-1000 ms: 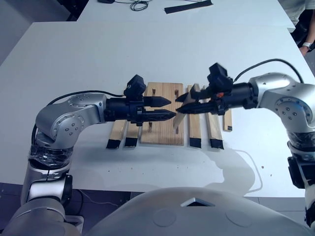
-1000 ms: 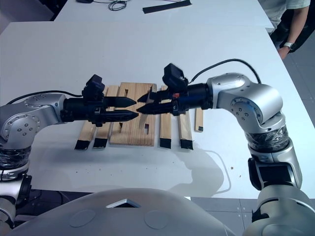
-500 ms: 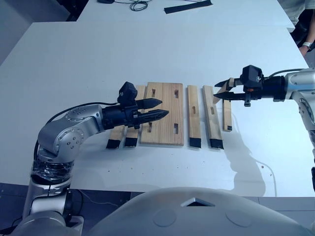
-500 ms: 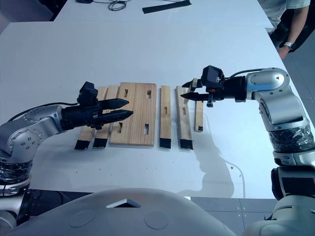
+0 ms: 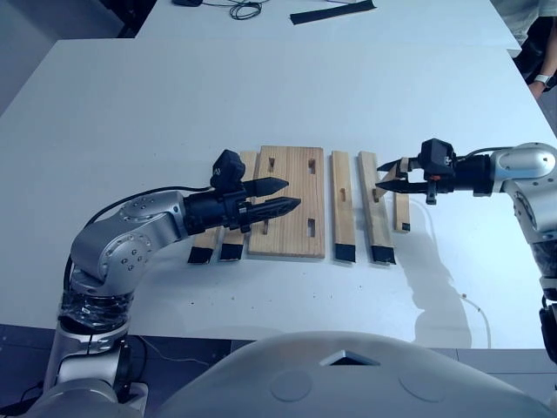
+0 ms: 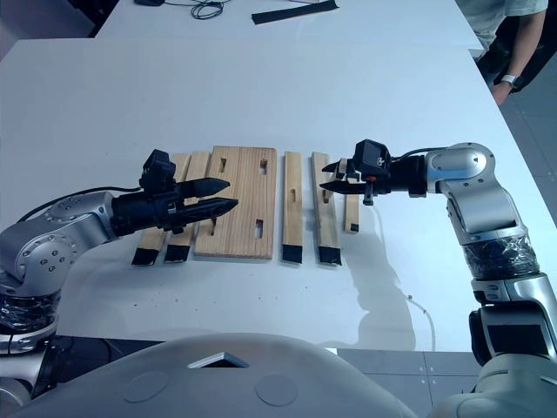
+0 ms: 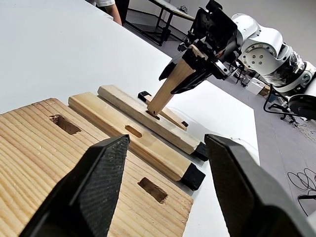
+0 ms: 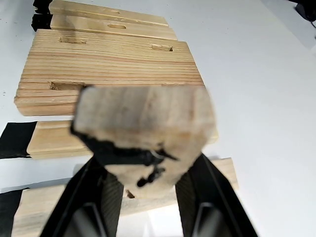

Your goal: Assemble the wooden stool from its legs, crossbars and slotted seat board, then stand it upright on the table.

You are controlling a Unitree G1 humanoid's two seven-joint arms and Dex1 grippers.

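The slotted seat board [image 5: 291,233] lies flat mid-table. Two black-tipped legs [image 5: 218,242] lie at its left, and two more [image 5: 342,209] [image 5: 375,213] at its right. A loose crossbar [image 5: 401,213] rests beyond them. My left gripper [image 5: 291,194] hovers open over the board's left part, holding nothing. My right gripper [image 5: 384,174] is shut on a short crossbar [image 7: 174,85]. The crossbar is tilted, and its lower end touches the slot of the outer right leg [image 7: 148,116]. In the right wrist view the crossbar's end [image 8: 143,126] sits between the fingers.
The white table [image 5: 157,113] has free room all around the parts. A second table behind carries a black strip [image 5: 333,11] and cables [image 5: 246,9]. The table's front edge runs well below the legs' black tips.
My right gripper carried the crossbar from over the seat board out to the right, then down onto the outer right leg. My left gripper drew back slightly to the left.
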